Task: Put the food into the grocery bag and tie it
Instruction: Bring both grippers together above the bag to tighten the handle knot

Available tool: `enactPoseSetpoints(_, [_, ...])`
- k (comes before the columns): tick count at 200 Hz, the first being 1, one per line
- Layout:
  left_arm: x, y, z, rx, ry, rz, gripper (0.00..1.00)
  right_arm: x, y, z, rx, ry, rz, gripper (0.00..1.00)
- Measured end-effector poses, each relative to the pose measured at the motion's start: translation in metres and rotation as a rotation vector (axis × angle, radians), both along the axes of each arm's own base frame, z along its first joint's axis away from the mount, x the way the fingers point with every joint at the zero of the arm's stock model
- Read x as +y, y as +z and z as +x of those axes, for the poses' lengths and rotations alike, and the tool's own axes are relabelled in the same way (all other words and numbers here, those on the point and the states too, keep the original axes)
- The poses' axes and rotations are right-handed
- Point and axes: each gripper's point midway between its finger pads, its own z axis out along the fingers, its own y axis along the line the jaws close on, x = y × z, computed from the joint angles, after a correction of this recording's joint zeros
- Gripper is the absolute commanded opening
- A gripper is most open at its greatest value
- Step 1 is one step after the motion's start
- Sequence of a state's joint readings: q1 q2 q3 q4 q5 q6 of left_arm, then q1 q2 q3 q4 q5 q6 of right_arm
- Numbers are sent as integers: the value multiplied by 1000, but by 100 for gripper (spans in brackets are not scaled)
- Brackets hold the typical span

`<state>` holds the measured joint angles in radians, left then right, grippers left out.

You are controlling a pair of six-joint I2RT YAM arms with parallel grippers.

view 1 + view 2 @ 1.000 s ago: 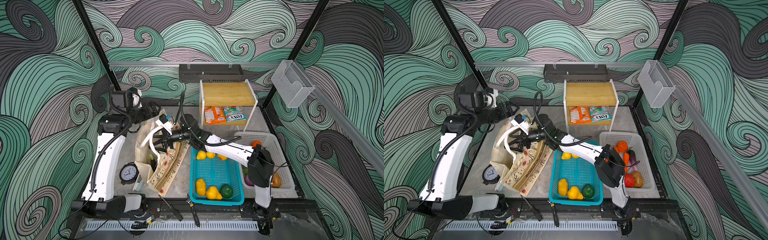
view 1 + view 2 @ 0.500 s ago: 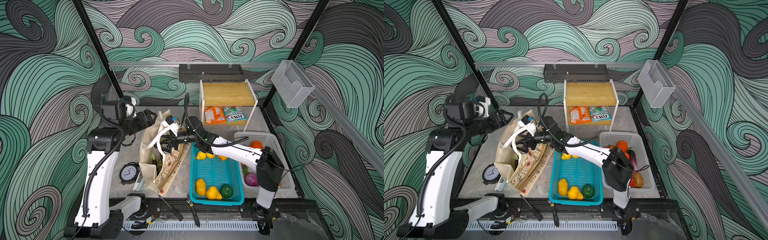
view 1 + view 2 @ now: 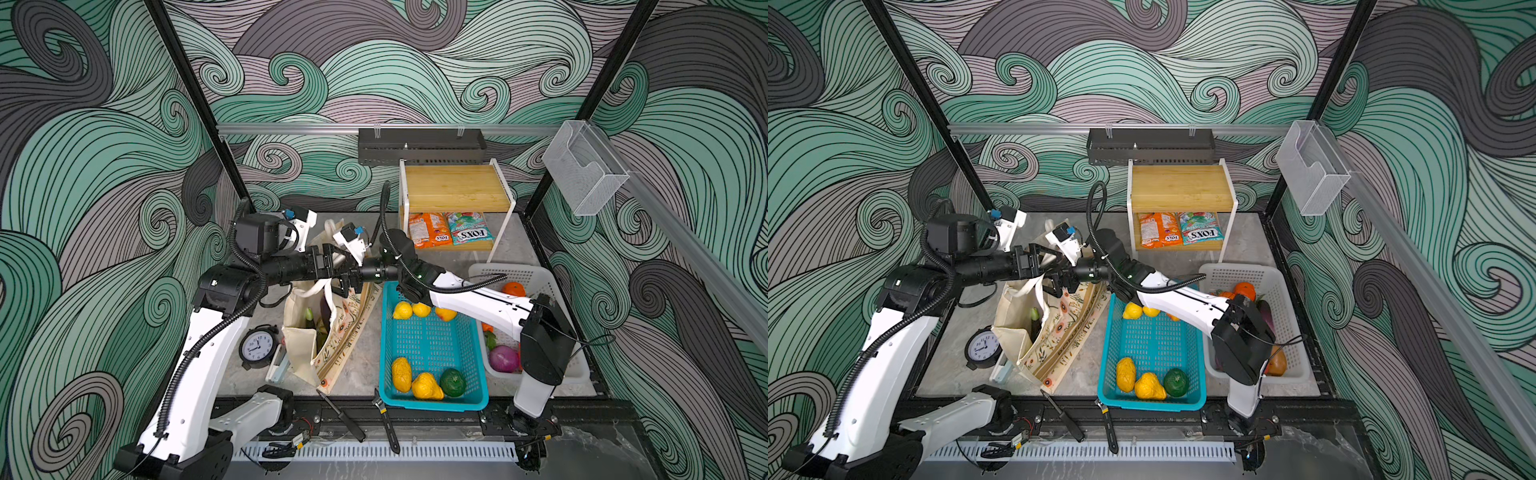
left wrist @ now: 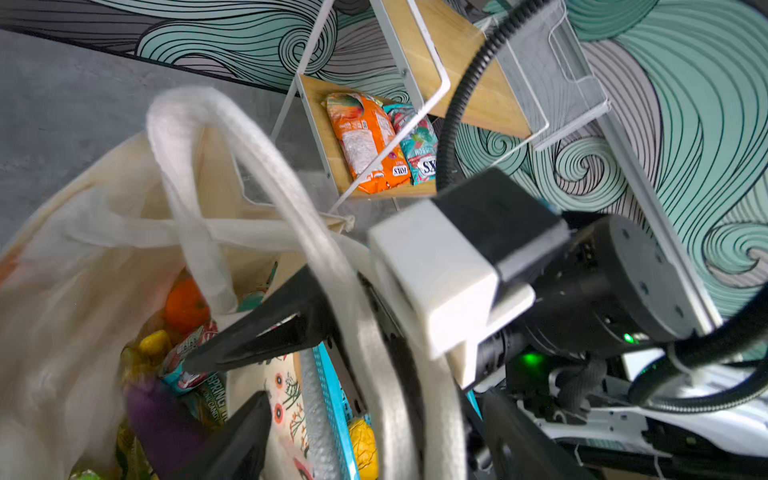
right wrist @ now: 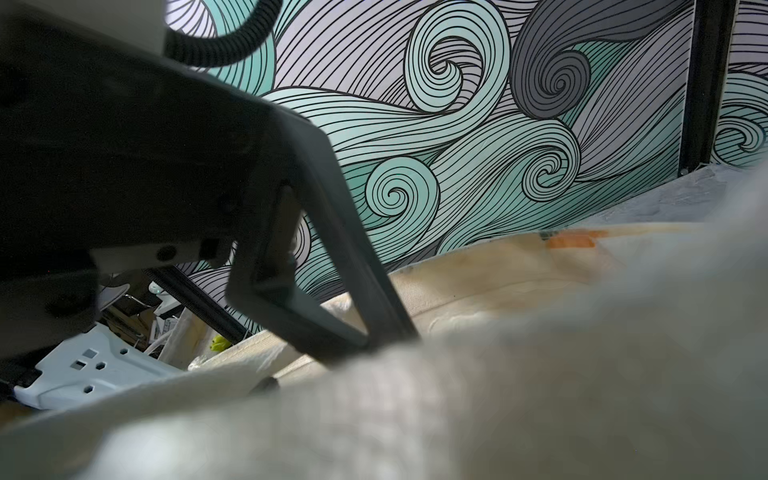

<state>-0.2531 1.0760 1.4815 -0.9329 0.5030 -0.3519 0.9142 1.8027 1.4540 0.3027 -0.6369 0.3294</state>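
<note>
Here the grocery bag (image 3: 301,353) sits with its mouth open on the grey table (image 3: 365,365), between the clock (image 3: 257,347) and the teal basket (image 3: 432,405). An orange (image 4: 185,305), a snack packet (image 4: 187,361) and the eggplant (image 4: 162,419) lie inside. Above its mouth, among the white handles (image 4: 266,166), the left gripper (image 3: 1036,257) has its fingers spread. The right gripper (image 3: 1057,284), facing it, also looks spread, its own fingers hidden by a blurred handle in the wrist view.

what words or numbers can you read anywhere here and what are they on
"FOX'S": teal packet, under the shelf top.
"FOX'S": orange packet beside it.
"SPRING": snack packet inside the grocery bag.
"12" and hour numerals: clock.
Bag's band lettering: too blurred to read.
</note>
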Motion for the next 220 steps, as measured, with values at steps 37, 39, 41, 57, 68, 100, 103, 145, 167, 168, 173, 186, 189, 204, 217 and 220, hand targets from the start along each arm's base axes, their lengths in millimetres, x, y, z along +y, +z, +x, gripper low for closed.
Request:
enactPoseSetpoints(37, [0,-5,1,-25,-14,63,21,-1,-2,0,8,-2,0,87])
enactPoseSetpoints(39, [0,-5,2,-27,-14,65,21,-1,-2,0,8,-2,-1,87])
enactPoseSetpoints(41, [0,-5,2,-26,-13,64,21,-1,-3,0,9,-3,-2,87])
enactPoseSetpoints(57, [-1,-7,5,-21,-10,65,12,-4,-6,-2,11,-4,-8,88])
enactPoseSetpoints(68, [-4,-7,9,-10,-5,51,0,-7,-6,-3,9,-8,-11,88])
enactPoseSetpoints(100, [-9,-8,24,35,32,-6,0,-23,-5,6,4,-41,-21,90])
enactPoseSetpoints(103, [-10,-8,26,36,39,-12,0,-25,-5,7,3,-44,-22,90])
enactPoseSetpoints(145, [-14,16,46,25,143,-174,0,-48,14,25,-86,-90,4,87])
enactPoseSetpoints(167, [-17,27,52,14,184,-229,0,-48,18,25,-129,-79,26,86])
enactPoseSetpoints(168, [-17,27,53,13,186,-231,0,-48,18,25,-131,-78,29,86])
enactPoseSetpoints(173, [-18,27,53,12,192,-238,0,-47,18,24,-140,-74,35,85])
enactPoseSetpoints(186, [-18,25,55,4,205,-260,0,-45,16,23,-159,-55,59,83])
enactPoseSetpoints(189, [-18,23,55,3,209,-264,0,-44,15,23,-162,-47,64,82])
enactPoseSetpoints(204, [-17,13,54,7,220,-276,0,-37,8,21,-166,0,86,82])
enactPoseSetpoints(217, [-17,5,53,12,223,-282,0,-29,0,18,-148,52,106,83])
enactPoseSetpoints(220, [-16,4,53,13,224,-283,0,-28,-1,17,-143,62,111,84])
